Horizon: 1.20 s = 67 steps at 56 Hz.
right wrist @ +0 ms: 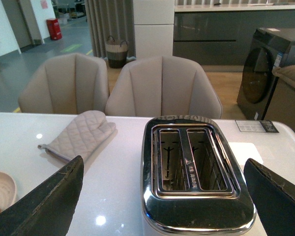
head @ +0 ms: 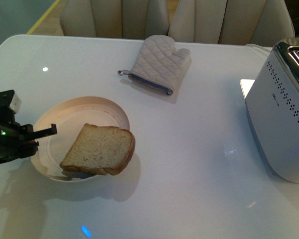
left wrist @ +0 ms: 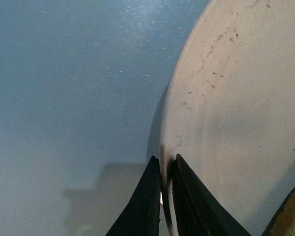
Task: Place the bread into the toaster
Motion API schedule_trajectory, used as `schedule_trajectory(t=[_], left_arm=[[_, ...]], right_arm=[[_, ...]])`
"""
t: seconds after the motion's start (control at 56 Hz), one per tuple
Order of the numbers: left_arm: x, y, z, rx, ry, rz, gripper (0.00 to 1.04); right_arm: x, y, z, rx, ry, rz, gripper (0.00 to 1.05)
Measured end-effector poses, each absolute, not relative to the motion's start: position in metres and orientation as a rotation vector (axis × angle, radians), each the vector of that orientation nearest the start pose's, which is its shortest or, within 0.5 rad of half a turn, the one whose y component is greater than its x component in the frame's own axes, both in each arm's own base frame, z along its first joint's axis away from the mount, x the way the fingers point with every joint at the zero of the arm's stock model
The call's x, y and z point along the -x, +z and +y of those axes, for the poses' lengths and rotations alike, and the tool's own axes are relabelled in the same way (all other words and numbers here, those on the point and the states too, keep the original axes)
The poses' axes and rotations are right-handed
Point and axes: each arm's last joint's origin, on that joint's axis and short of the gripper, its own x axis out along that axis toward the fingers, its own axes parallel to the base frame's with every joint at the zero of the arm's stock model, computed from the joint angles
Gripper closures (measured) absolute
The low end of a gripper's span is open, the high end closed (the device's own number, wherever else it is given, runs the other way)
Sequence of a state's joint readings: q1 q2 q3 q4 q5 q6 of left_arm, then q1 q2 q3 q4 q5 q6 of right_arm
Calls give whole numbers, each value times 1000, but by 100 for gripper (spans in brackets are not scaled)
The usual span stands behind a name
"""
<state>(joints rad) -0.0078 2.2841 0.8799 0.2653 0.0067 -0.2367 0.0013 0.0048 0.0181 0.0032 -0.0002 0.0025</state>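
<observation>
Left gripper [left wrist: 166,169]: your fingers pinch the plate [head: 117,112] rim, likely to drag it.
Bread [head: 100,149]: on the plate, overhanging its rim (no gripper touches it).
Right gripper [right wrist: 163,161]: spread wide, empty, poised back from the toaster [right wrist: 196,167], facing it.

A cream plate [head: 84,112] lies on the white surface [head: 189,164], its rim wedged between the left fingers [left wrist: 145,206]. A quilted grey oven mitt [head: 157,64] lies flat well beyond them, and beige chairs [right wrist: 162,88] stand behind the surface's far edge, farther still.
</observation>
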Motion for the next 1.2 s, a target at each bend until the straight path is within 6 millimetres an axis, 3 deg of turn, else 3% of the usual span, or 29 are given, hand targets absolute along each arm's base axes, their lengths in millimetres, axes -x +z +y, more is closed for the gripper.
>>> schedule_trajectory(t=[0.375,0.589,0.804,0.964,1.196], left_arm=[[-322,-15,-66,261,93,1218,101],[-312,-13,-119,294,61,1253,101],[-306,-12,-144,308,53,1268,101],[-304,-12,-152,326,59,1271,101],[-302,-9,-146,374,60,1250,67]], right_arm=[[-97,170,0,-2,2,-17,9],[-97,170,0,-2,2,-17,9],[-97,170,0,-2,2,-17,9],[-97,170,0,-2,2,-17,9],[-97,170,0,-2,2,-17,9]])
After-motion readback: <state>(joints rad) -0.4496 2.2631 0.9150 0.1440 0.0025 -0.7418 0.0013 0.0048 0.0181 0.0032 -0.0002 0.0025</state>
